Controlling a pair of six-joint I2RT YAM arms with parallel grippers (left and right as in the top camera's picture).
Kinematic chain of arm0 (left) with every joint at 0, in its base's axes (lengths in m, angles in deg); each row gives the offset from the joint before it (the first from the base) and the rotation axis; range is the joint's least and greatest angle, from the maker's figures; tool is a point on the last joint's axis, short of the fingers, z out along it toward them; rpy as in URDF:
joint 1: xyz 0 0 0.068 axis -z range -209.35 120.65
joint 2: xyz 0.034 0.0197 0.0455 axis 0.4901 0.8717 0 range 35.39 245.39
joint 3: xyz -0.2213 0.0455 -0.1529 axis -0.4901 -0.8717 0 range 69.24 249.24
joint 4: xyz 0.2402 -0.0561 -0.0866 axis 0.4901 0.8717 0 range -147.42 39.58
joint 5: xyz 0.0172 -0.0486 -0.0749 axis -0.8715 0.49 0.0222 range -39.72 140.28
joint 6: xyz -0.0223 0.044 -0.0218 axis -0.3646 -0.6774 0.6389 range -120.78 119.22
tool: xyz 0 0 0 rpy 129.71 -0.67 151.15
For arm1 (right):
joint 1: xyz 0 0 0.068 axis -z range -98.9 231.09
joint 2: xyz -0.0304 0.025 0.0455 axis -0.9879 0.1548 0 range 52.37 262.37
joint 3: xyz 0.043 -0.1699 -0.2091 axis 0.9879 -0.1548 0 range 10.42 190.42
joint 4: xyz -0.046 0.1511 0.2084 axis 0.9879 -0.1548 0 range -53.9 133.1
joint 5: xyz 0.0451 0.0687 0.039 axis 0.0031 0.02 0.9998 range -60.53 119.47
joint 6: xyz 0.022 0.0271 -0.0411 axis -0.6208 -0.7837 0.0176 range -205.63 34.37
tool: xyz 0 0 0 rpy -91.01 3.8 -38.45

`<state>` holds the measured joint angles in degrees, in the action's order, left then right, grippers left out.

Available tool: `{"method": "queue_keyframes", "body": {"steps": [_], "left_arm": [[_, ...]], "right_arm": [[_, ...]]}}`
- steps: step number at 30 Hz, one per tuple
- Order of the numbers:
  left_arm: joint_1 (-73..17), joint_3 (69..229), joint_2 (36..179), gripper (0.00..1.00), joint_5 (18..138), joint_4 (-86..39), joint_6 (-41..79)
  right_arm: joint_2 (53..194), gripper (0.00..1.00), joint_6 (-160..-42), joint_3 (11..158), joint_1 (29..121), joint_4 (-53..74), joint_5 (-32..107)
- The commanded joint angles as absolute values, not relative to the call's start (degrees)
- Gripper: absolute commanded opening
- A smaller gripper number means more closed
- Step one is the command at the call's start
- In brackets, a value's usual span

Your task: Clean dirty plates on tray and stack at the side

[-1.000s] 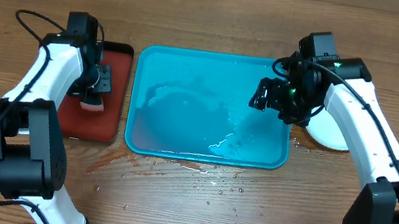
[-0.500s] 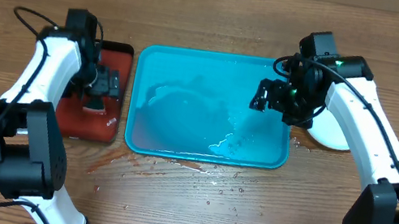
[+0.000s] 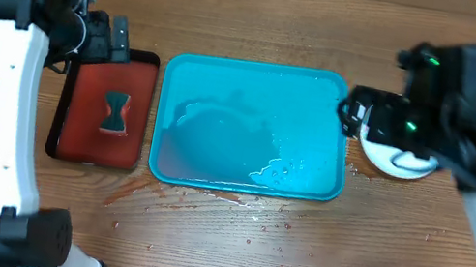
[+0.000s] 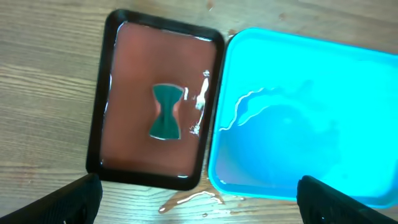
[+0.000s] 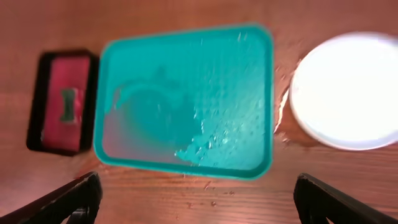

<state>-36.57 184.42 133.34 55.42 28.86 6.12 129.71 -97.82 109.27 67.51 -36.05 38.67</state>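
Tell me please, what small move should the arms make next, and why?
Probably draw both arms back to rest. The turquoise tray holds only water, no plate; a white plate lies beside it on the right; the scrubber lies on the red tray. The left gripper and right gripper are open and empty, so nothing seems left to wipe.

No text, label, brand, number or sign can be read in any view. The large turquoise-blue rectangular plastic tray (image 3: pixel 226 87), the smaller dark red rectangular tray with a black rim (image 3: pixel 80 137), the round white plastic plate (image 5: pixel 348 93) and the wooden table (image 3: pixel 197 254) all show plain surfaces.
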Motion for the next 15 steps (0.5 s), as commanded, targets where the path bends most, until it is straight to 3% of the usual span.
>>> {"method": "queue_keyframes", "body": {"steps": [1, 9, 15], "left_arm": [[-36.4, 185.2, 132.8, 1.00, 57.8, 29.3, 6.1], [-36.4, 185.2, 133.5, 1.00, 57.4, 29.3, 6.1], [-36.4, 185.1, 133.5, 1.00, 57.4, 29.3, 6.1]], "right_arm": [[122.6, 1.00, -97.1, 111.0, 67.3, -36.6, 34.3], [109.4, 1.00, -97.6, 111.0, 67.3, -36.6, 34.0], [107.4, 1.00, -97.6, 111.0, 67.3, -37.2, 34.0]]}}
